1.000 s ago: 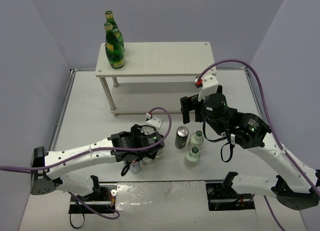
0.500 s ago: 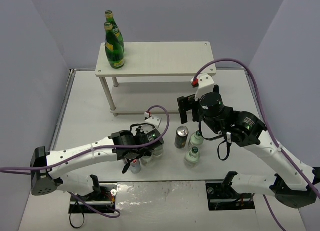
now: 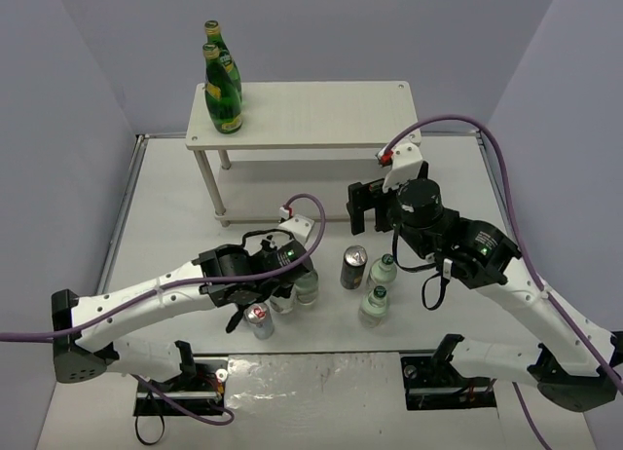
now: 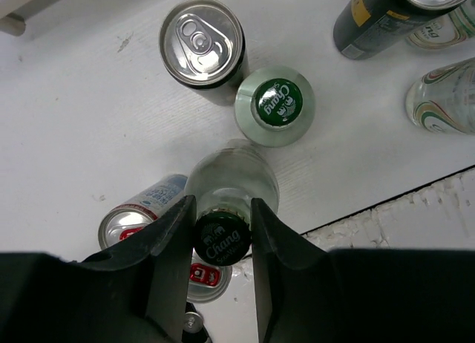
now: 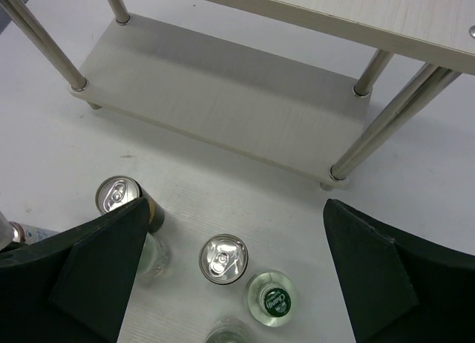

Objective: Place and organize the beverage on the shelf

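My left gripper [image 4: 221, 237] is shut on the green cap of a clear bottle [image 4: 231, 181] near the table's front edge, and its place in the top view is under the left gripper [image 3: 277, 282]. Around the bottle stand another clear green-capped bottle [image 4: 274, 105], a black can [image 4: 202, 42] and two silver-blue-red cans [image 4: 141, 213]. My right gripper [image 5: 249, 276] hangs wide open above a black can [image 5: 223, 259] and a green-capped bottle [image 5: 271, 300], holding nothing. Two dark-green bottles [image 3: 222, 90] stand on the left of the shelf's top board [image 3: 321, 114].
The shelf's lower board [image 5: 223, 105] lies behind the drinks, between thin legs [image 5: 390, 128]. Two more clear bottles [image 3: 380, 286] stand right of the black can [image 3: 353, 267]. The table's front edge [image 4: 415, 209] runs close to the held bottle.
My left gripper has shut on the clear bottle's cap and its arm has shifted a little to the left. A silver can now shows beside it. The right gripper barely moved.
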Robot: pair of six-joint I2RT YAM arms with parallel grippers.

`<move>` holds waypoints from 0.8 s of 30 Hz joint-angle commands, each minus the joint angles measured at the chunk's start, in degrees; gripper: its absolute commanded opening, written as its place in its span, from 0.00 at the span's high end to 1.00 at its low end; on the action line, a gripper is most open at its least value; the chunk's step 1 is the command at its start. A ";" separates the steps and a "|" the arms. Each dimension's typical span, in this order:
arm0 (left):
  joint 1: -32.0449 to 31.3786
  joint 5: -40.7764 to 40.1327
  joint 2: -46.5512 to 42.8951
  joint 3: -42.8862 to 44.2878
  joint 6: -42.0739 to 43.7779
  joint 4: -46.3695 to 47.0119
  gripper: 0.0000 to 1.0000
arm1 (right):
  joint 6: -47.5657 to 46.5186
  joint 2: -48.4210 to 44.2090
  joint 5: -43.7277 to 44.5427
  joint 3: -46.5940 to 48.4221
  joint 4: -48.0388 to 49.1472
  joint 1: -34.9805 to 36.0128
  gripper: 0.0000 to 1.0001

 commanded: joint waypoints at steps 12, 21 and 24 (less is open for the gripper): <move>-0.18 -4.63 -6.11 20.46 9.32 -15.06 0.98 | -14.02 -8.74 -39.79 -11.85 20.85 -0.66 0.00; -0.18 8.11 -1.20 37.69 24.53 -17.09 0.98 | -17.82 -3.03 -61.50 -11.68 23.49 -0.66 0.00; -0.18 13.21 1.00 44.55 30.23 -17.18 0.98 | -17.65 -0.74 -65.73 -11.24 24.80 -0.66 0.00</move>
